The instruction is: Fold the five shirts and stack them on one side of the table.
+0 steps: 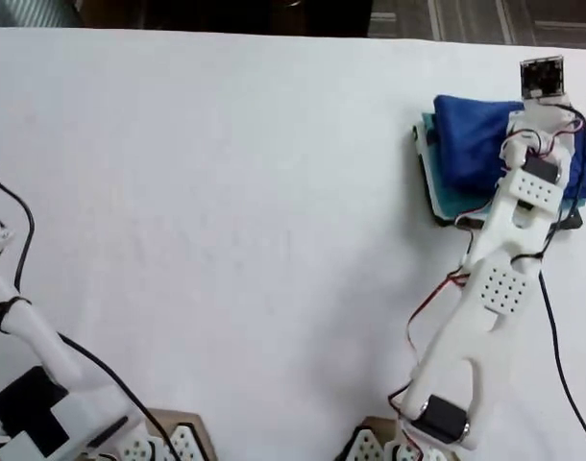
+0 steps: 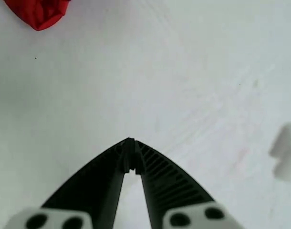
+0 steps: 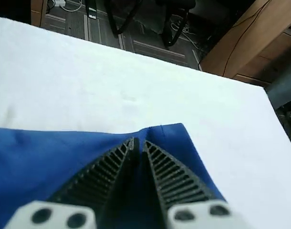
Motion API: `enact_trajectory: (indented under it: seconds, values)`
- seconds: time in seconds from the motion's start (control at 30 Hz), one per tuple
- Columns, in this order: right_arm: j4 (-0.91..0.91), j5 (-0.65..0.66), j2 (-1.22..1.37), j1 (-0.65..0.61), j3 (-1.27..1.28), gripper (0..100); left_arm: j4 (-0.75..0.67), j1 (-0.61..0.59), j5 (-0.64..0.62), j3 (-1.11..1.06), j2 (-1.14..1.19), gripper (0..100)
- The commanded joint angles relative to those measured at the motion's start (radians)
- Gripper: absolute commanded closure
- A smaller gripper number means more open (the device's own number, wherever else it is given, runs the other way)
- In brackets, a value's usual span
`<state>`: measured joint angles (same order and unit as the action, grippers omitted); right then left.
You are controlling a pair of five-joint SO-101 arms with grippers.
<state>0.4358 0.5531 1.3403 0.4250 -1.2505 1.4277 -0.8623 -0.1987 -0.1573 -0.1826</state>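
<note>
A stack of folded shirts lies at the table's right side, with a blue shirt [image 1: 471, 139] on top, a teal one [image 1: 449, 197] below it and a dark layer [image 1: 437, 215] at the bottom. My right gripper [image 1: 535, 108] hovers over the stack's far edge. In the right wrist view its fingers [image 3: 138, 143] are shut just above the blue shirt [image 3: 50, 157], near that shirt's far corner; I cannot tell whether cloth is pinched. My left gripper [image 2: 131, 155] is shut over bare white table, with nothing in it. A crumpled red shirt [image 2: 38, 12] lies some way ahead of it.
The white table [image 1: 226, 192] is bare across its middle and left. The left arm [image 1: 34, 384] and its cable sit at the near left corner. A blurred white block [image 2: 285, 152] lies beside the left gripper. Chair legs [image 3: 150, 24] and wooden furniture [image 3: 250, 43] stand beyond the far edge.
</note>
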Motion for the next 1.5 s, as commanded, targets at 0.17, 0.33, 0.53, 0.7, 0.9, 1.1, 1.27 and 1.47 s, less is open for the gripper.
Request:
enact_trajectory:
  seconds: [0.17,0.33,0.53,0.7,0.9,1.1,1.27,1.47]
  values:
    - [-0.018,0.000,-0.008,0.022,-0.043,97.8,-0.011,-0.008,0.008,0.039,-0.014,97]
    - [0.047,-0.006,-0.065,-0.022,-0.161,97.8,-0.009,-0.008,0.008,0.045,-0.014,97]
    - [0.297,-0.009,-0.200,-0.110,-0.397,97.5,0.072,-0.006,0.009,0.107,-0.052,97]
    - [0.547,-0.009,-0.355,-0.189,-0.411,97.5,0.146,-0.011,0.180,0.136,-0.133,97]
    - [0.908,-0.009,-0.484,-0.282,-0.416,97.5,0.138,-0.157,0.502,0.142,-0.199,97]
    - [1.256,-0.009,-0.608,-0.390,-0.414,97.4,0.021,-0.333,0.649,0.133,-0.167,97]
    - [1.339,-0.097,-0.688,-0.438,-0.356,97.4,-0.181,-0.408,0.661,0.142,-0.032,87]
    - [1.339,-0.152,-0.964,-0.487,-0.029,97.4,-0.471,-0.436,0.661,0.143,0.143,81]
